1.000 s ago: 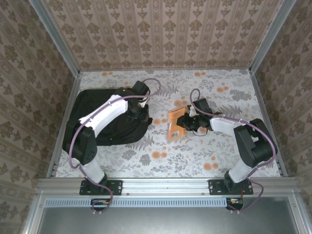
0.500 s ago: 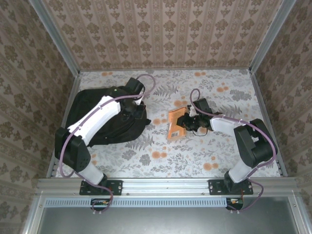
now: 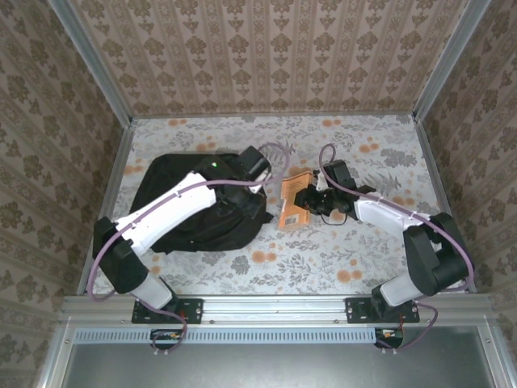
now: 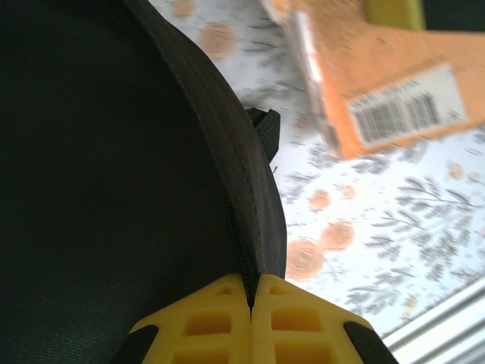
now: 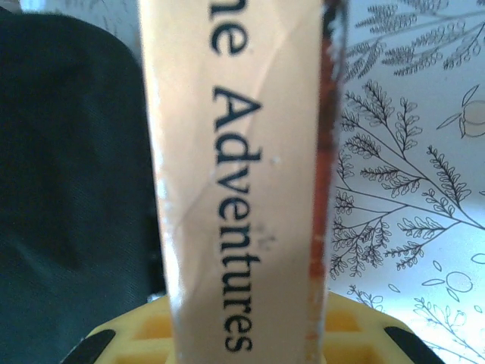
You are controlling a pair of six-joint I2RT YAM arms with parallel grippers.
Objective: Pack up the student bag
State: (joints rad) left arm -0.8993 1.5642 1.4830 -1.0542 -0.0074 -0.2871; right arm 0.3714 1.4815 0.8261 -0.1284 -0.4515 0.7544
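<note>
The student bag [image 3: 166, 178] lies flat on the left half of the floral table [image 3: 363, 250]. The left gripper [image 4: 251, 288] is pinched on its zip seam (yellow fingers meeting at the fabric). Just beside the bag, the right gripper [image 5: 246, 322] clamps an orange book [image 3: 291, 206], its spine reading "Adventures".

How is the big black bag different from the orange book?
The student bag is black, soft and much bigger; the book is orange, stiff and thin. The student bag lies slumped on the table, and the left fingers pinch its zipper edge. The book has its spine between the right fingers. What they share is that an arm grips each one.
</note>
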